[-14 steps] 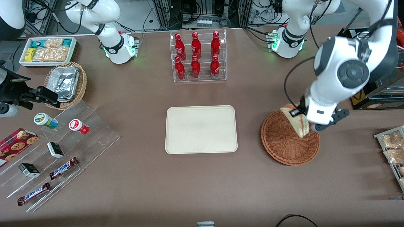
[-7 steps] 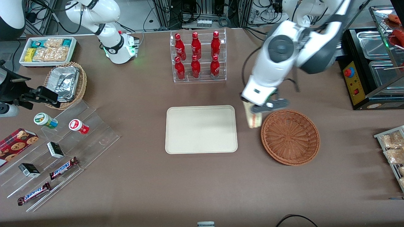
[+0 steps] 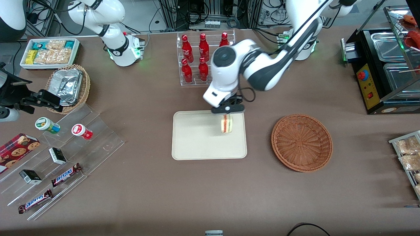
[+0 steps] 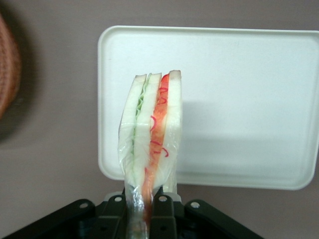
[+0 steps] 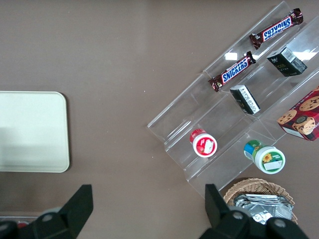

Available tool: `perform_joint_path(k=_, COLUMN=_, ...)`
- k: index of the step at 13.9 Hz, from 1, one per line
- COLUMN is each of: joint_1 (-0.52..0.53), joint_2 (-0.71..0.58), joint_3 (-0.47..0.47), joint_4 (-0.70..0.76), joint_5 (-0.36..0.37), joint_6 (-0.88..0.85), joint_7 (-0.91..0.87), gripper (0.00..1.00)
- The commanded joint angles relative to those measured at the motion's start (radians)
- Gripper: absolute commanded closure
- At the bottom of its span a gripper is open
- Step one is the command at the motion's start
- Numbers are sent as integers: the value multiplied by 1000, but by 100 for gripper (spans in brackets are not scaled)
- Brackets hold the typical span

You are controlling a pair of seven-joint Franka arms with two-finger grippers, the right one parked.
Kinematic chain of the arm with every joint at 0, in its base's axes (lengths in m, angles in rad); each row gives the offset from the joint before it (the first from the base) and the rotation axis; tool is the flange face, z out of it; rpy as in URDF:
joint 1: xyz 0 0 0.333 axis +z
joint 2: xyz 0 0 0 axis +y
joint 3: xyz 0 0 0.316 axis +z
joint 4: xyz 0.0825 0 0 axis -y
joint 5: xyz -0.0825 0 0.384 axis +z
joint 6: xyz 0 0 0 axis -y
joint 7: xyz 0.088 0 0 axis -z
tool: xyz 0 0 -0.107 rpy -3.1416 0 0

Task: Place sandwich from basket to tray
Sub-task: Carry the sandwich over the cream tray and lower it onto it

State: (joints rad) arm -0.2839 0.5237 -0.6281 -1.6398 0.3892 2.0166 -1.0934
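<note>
- One sandwich [image 3: 226, 124] hangs pinched in the gripper [image 3: 227, 113], above the tray [image 3: 197, 144] at its edge nearest the basket [image 3: 301, 142].
- Gripper fingers [image 4: 160, 209] are clamped on the wedge's narrow end; the wrist view shows white bread, a green layer and a red layer in clear wrap.
- Sandwich is held on edge, layers upright; it hangs clear of the tray.
- Basket holds nothing and stands just beside the tray, toward the working arm's end of the table.
- Bottle rack [image 3: 200, 59] stands farther from the front camera than the tray, partly covered by the arm.
</note>
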Motion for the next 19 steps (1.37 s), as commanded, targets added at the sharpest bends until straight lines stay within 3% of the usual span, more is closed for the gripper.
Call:
perform_joint_path(k=1, joint_1=-52, joint_2=163, joint_3=-2, joint_4=156, joint_5=108, joint_6=-18, joint_7=-78, gripper=100)
perform_joint_path(k=7, joint_1=-162, joint_2=278, joint_3=62, joint_4=236, joint_5=157, joint_6=14, joint_7=-97, gripper=100)
perform_joint_path(k=15, joint_1=-170, joint_2=320, joint_3=79, joint_4=239, joint_5=158, joint_6=54, joint_7=-129, gripper=100)
perform_joint_path(k=16, joint_1=-170, joint_2=320, joint_3=79, joint_4=238, joint_5=157, joint_6=57, joint_7=-129, gripper=88)
perform_joint_path(k=17, joint_1=-170, joint_2=320, joint_3=79, joint_4=236, joint_5=158, joint_6=57, joint_7=-128, gripper=22)
perform_joint_path(k=18, joint_1=-170, joint_2=320, joint_3=79, joint_4=235, joint_5=157, joint_6=57, joint_7=-131, gripper=0)
perform_joint_path(k=19, joint_1=-167, joint_2=317, joint_3=79, joint_4=235, joint_5=154, joint_6=57, joint_7=-132, gripper=0)
